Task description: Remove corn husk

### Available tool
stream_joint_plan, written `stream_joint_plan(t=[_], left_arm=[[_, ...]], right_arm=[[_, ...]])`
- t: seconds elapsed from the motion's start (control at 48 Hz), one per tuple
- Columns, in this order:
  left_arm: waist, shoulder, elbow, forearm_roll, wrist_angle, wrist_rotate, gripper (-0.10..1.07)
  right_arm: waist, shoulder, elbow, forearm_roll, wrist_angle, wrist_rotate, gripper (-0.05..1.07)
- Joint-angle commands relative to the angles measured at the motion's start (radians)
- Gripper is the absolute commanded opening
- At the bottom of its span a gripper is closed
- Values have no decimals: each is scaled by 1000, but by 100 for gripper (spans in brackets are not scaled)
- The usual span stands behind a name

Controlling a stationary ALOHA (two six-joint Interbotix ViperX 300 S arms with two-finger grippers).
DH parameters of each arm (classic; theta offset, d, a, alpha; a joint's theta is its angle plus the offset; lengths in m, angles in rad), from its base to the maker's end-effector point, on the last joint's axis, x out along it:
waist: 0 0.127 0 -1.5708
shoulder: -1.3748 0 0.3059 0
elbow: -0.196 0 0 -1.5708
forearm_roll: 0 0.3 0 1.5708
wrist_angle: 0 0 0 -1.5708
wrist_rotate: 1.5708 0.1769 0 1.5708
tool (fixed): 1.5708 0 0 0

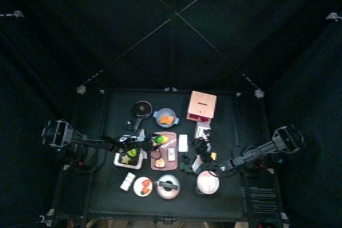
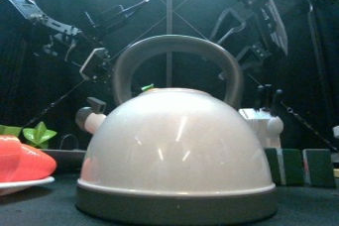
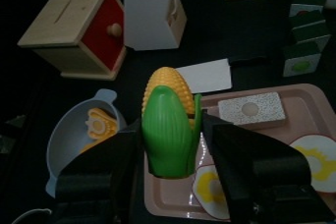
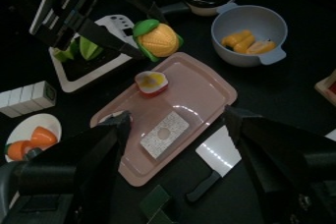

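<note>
**Item: corn cob in husk, presented for stripping**

Holding and placement. I am gripping the corn husk point(image 3: 171, 130) in my left gripper point(image 3: 174, 138). Its jaws are pressing in on the two sides of the green lower half, with no gap showing. I am carrying the cob upright and clear of the pink tray point(image 3: 309, 102), near the blue bowl point(image 3: 69, 138). I judge this pose to be deliberate. The tip is facing out and the wrap's long sides are exposed, so my other arm has something free to pull against.

My right gripper point(image 4: 178, 125) is hanging above the same tray point(image 4: 197, 88) with its jaws spread as wide as they go and nothing between them. It is well apart from the cob point(image 4: 156, 37). I read it as lining up for a pinch on the husk rather than working on it yet.

From the front, the white kettle point(image 2: 179, 151) is blocking the cob, so only the wrist views are showing the grip.

Condition of the task's thing.
- The wrap is showing bright, glossy green, with smooth moulded leaves.
- It is covering the lower part of the cob and rising to a point up the middle.
- The yellow kernels are showing at the crown and down both shoulders.
- The husk is looking intact and still in place, with only the right-hand leaf's edge standing off the cob, so the stripping is not yet begun.
- It is looking like rigid plastic, so I am expecting it to come off as one shell rather than peel.

Nearby. A pale cracker tile point(image 3: 256, 110) and a fried egg point(image 3: 309, 164) are lying on the tray, and a wooden box point(image 3: 79, 27) is standing beyond it.
</note>
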Motion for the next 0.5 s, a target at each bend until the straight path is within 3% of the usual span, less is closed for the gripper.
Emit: stream_joint_plan(t=[0.0, 0.062, 0.208, 0.354, 0.479], left_arm=[[-26, -35, -29, -3, 0, -43, 67], [-43, -67, -35, 6, 14, -110, 67], [-46, -216, -18, 71, 35, -359, 67], [-29, -341, 25, 242, 31, -615, 67], [-31, -399, 48, 453, -15, -844, 67]], right_arm=[[-11, -11, -40, -6, -14, 12, 104], [-21, -9, -51, -17, -28, 12, 104], [-35, 2, -77, -72, -54, 12, 104], [-37, 5, -100, -155, -75, 12, 104], [-37, 5, -127, -255, -83, 14, 104]])
